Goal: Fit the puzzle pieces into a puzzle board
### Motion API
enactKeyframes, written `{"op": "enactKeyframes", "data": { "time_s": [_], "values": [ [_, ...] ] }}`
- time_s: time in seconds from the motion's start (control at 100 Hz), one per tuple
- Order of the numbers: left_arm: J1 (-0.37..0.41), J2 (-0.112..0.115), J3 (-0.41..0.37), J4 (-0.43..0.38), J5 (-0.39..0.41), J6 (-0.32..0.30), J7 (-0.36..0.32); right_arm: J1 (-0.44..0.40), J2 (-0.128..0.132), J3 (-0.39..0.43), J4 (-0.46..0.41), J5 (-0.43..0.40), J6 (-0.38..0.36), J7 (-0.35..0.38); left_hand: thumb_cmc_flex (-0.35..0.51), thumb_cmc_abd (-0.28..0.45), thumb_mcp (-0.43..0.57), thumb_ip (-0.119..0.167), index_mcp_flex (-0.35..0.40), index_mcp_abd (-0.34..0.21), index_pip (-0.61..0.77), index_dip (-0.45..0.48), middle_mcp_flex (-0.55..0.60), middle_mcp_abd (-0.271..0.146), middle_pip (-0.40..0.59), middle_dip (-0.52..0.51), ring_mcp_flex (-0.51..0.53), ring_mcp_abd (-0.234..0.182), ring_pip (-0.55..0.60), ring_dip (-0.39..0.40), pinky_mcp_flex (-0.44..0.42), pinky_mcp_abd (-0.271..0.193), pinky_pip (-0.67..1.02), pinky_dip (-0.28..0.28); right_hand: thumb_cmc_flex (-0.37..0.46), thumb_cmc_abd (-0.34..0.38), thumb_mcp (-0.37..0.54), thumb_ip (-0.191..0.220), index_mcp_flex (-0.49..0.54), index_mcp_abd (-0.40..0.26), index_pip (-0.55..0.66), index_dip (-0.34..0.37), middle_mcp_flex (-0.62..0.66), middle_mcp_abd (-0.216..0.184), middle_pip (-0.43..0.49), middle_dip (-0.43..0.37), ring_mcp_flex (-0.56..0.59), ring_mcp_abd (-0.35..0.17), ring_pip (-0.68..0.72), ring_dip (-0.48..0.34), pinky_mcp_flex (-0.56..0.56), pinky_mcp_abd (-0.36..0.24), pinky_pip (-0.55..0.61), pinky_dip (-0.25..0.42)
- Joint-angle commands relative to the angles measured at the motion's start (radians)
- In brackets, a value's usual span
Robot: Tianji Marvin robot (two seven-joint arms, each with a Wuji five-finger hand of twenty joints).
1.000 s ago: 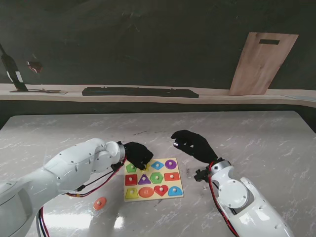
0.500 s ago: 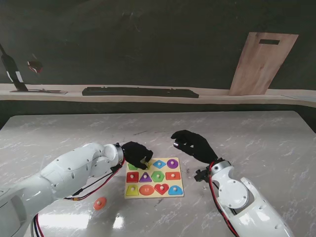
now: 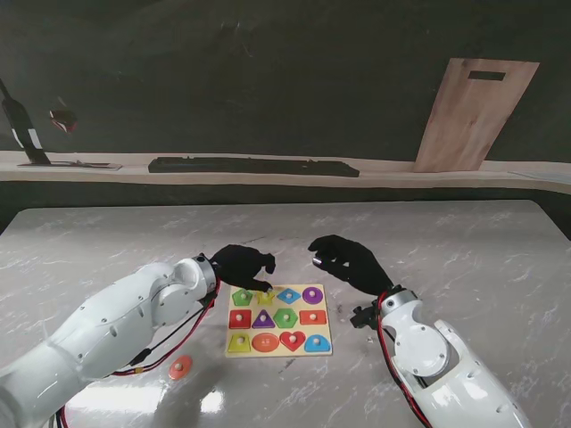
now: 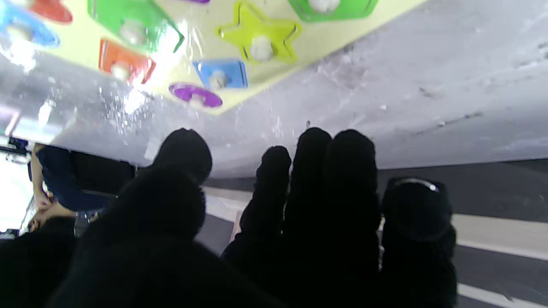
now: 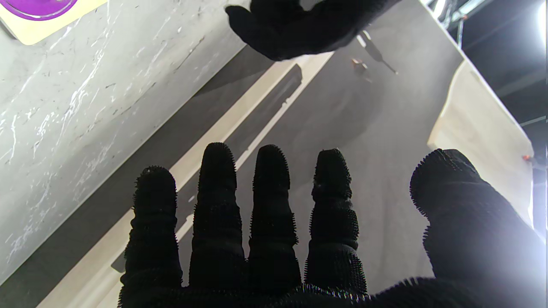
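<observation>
The puzzle board (image 3: 277, 332) lies flat near me at the table's middle, with coloured knobbed pieces in all its slots but the orange oval one. A yellow star (image 3: 265, 295) sits in the far row, between a green pentagon (image 3: 241, 298) and a blue diamond (image 3: 288, 295). My left hand (image 3: 241, 266) hovers open over the board's far left corner, fingers stretched out and holding nothing. The left wrist view shows the star (image 4: 257, 36) seated in the board (image 4: 308, 42), beyond my fingertips (image 4: 310, 141). My right hand (image 3: 348, 260) hangs open just past the far right corner, also empty.
A loose orange round piece (image 3: 180, 366) lies on the marble to the left of the board, close to me. A dark strip (image 3: 253, 166) rests on the ledge behind the table, and a wooden cutting board (image 3: 473, 114) leans against the wall at the far right.
My left hand has lifted off the board's far left part, its fingers spreading. The yellow star now shows in its slot. The right hand has stayed still.
</observation>
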Motion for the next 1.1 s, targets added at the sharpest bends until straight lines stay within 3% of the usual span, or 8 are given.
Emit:
{"op": "enactKeyframes", "data": {
  "time_s": [0.0,0.09,0.19,0.37,0.58,0.79,0.89,1.09],
  "values": [
    [0.038,0.024,-0.035,-0.036,0.010,0.004,0.014,0.001,-0.002,-0.011,0.004,0.001,-0.001,0.006,0.017,0.032,-0.040,0.045,0.002,-0.012,-0.017,-0.005,-0.043,0.038,-0.037,-0.024,-0.046,0.044,-0.041,0.004,-0.053,-0.010,-0.032,0.010,0.011,0.027,-0.019,0.020,0.020,-0.031,-0.018,0.010,0.023,0.003,0.005,0.006,0.017,0.005,0.007,0.009,-0.010,0.009,0.017,0.006],
    [0.107,0.039,-0.130,-0.099,0.049,-0.001,0.025,0.005,-0.002,-0.017,0.008,-0.002,0.001,0.005,0.031,0.053,-0.088,0.044,0.004,-0.017,-0.075,-0.046,-0.120,0.057,-0.131,-0.103,-0.153,0.079,-0.152,0.012,-0.179,0.026,-0.168,0.058,0.009,0.027,-0.019,0.020,0.019,-0.031,-0.018,0.010,0.023,0.004,0.006,0.006,0.016,0.006,0.007,0.009,-0.010,0.009,0.017,0.006],
    [0.183,0.053,-0.234,-0.162,0.106,-0.024,0.049,0.008,-0.003,-0.022,0.010,-0.014,0.005,-0.001,0.037,0.080,-0.140,0.044,-0.013,-0.015,-0.134,-0.074,-0.206,0.067,-0.220,-0.168,-0.268,0.094,-0.261,-0.008,-0.300,0.032,-0.272,0.057,0.010,0.026,-0.019,0.020,0.018,-0.029,-0.018,0.010,0.022,0.002,0.006,0.006,0.017,0.005,0.007,0.009,-0.010,0.008,0.018,0.006],
    [0.327,0.069,-0.409,-0.290,0.161,-0.042,0.049,0.013,-0.007,-0.034,0.015,-0.042,0.014,-0.029,0.047,0.097,-0.219,0.044,-0.019,-0.004,-0.202,-0.107,-0.269,0.072,-0.300,-0.241,-0.342,0.099,-0.357,-0.041,-0.384,0.033,-0.336,0.051,0.011,0.025,-0.017,0.020,0.018,-0.029,-0.016,0.011,0.020,0.001,0.008,0.006,0.017,0.004,0.009,0.010,-0.008,0.008,0.019,0.007],
    [0.477,0.076,-0.564,-0.394,0.136,-0.087,-0.006,0.027,-0.007,-0.053,0.028,-0.085,0.020,-0.050,0.052,0.092,-0.264,0.041,0.008,-0.007,-0.241,-0.129,-0.282,0.066,-0.345,-0.285,-0.357,0.095,-0.390,-0.053,-0.405,0.031,-0.352,0.049,0.010,0.024,-0.012,0.020,0.016,-0.028,-0.013,0.012,0.021,0.000,0.014,0.008,0.020,0.002,0.013,0.011,-0.006,0.008,0.021,0.007],
    [0.605,0.079,-0.661,-0.441,0.169,-0.142,0.025,0.028,-0.009,-0.054,0.027,-0.122,0.034,-0.081,0.060,0.067,-0.252,0.044,0.032,-0.012,-0.247,-0.130,-0.265,0.055,-0.334,-0.282,-0.342,0.079,-0.376,-0.038,-0.379,0.020,-0.336,0.054,0.007,0.023,-0.005,0.020,0.017,-0.024,-0.010,0.012,0.019,0.001,0.017,0.008,0.022,0.003,0.021,0.015,-0.004,0.008,0.024,0.007],
    [0.669,0.082,-0.700,-0.479,0.182,-0.124,0.014,0.027,-0.009,-0.055,0.025,-0.137,0.046,-0.091,0.029,0.035,-0.163,0.039,0.056,-0.003,-0.244,-0.123,-0.243,0.060,-0.322,-0.265,-0.331,0.086,-0.371,-0.008,-0.366,0.023,-0.326,0.056,0.005,0.022,-0.004,0.020,0.017,-0.026,-0.011,0.012,0.021,0.001,0.018,0.007,0.021,0.002,0.022,0.015,-0.003,0.008,0.024,0.007],
    [0.802,0.093,-0.772,-0.591,0.260,-0.053,-0.052,0.034,-0.008,-0.070,0.026,-0.135,0.065,-0.080,0.043,0.055,-0.159,0.037,0.116,-0.008,-0.187,-0.096,-0.169,0.062,-0.269,-0.226,-0.278,0.095,-0.312,0.019,-0.309,0.025,-0.287,0.068,0.003,0.023,0.000,0.019,0.015,-0.025,-0.011,0.011,0.020,0.001,0.018,0.006,0.020,0.003,0.023,0.016,-0.005,0.008,0.024,0.006]
  ]
}}
